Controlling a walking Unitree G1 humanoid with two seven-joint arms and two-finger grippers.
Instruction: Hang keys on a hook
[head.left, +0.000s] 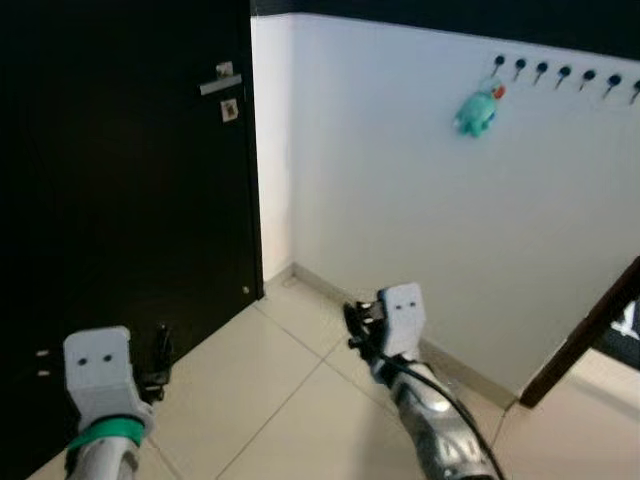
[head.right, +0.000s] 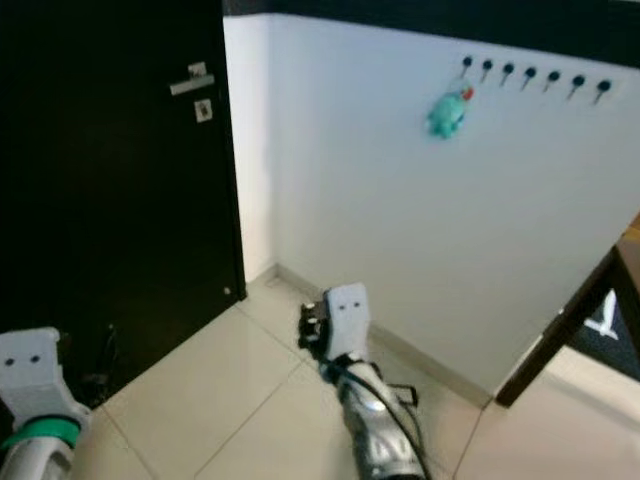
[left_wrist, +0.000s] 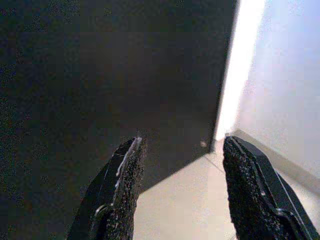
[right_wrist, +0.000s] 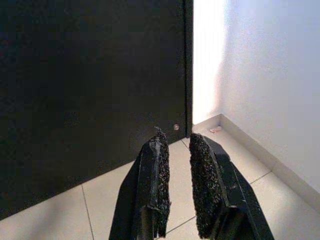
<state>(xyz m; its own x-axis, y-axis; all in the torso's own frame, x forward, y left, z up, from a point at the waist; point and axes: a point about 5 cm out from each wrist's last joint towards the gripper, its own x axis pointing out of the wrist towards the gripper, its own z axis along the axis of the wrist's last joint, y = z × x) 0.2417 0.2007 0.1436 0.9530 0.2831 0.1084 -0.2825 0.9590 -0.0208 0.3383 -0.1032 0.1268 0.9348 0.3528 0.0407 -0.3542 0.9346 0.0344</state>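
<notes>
Keys with teal charm (head.left: 477, 110) hung on end hook of hook row (head.left: 565, 73) at 1 o'clock on white wall (head.left: 400, 200), apparently placed; left gripper (left_wrist: 180, 195) wide open, empty; right gripper (right_wrist: 176, 175) nearly closed, empty, both high over floor.

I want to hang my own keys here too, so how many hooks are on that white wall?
7 hooks show in a row high on the white wall. The leftmost carries a teal plush keychain; the rightmost has bare wall beyond it.
</notes>
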